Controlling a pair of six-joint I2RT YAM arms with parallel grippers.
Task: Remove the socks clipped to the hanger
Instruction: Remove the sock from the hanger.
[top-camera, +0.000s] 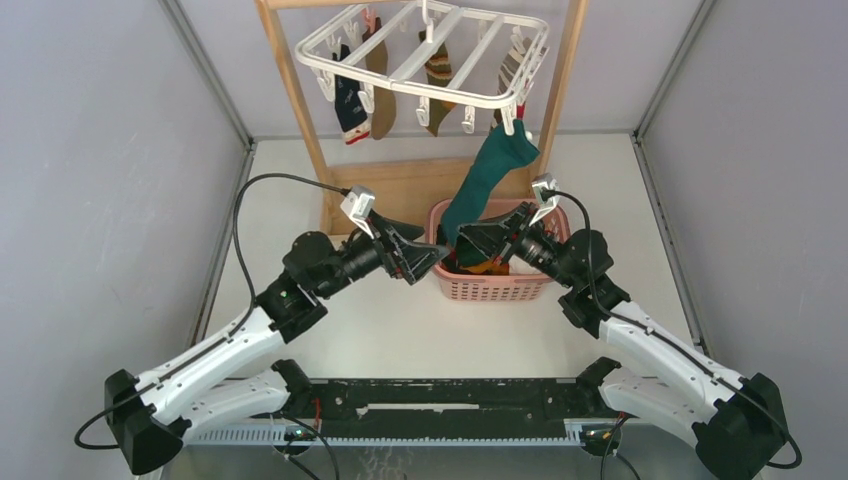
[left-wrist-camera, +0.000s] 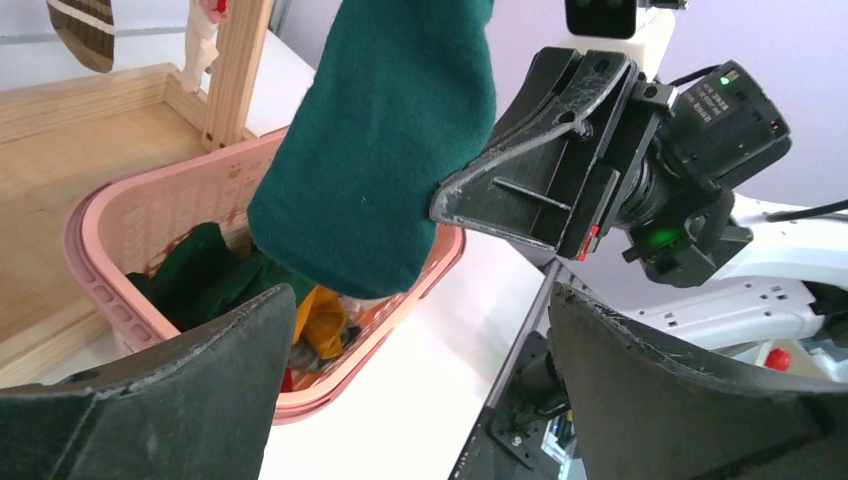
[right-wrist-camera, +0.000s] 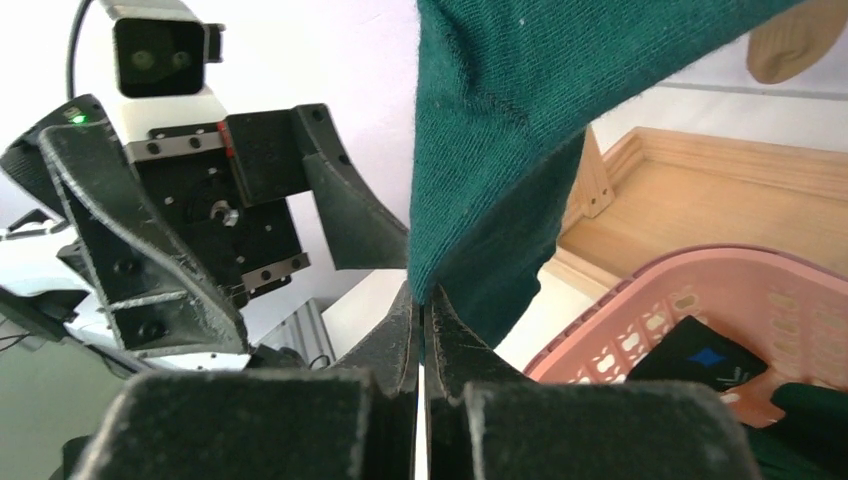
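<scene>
My right pincer (top-camera: 462, 243) is shut tight on the lower end of the teal sock (top-camera: 490, 180). The sock stretches up and to the right, to a clip at the near right corner of the hanger (top-camera: 400, 88). It looks still clipped there, so this one is only half won. My left pincer (top-camera: 425, 258) gapes wide and holds nothing, just left of the pink basket (top-camera: 490, 292) on the tabletop (top-camera: 400, 330).

I judge the job roughly midway. Several socks already lie in the basket, green, yellow and dark ones. A navy sock (top-camera: 350, 108), a brown sock (top-camera: 381, 95), a striped sock (top-camera: 438, 85) and another striped one (top-camera: 512, 65) further right still hang.

The small label (left-wrist-camera: 715, 100) on the right wrist's housing is too tiny to read. A dark sock in the basket bears a blue diamond mark (right-wrist-camera: 707, 357) but no words.
</scene>
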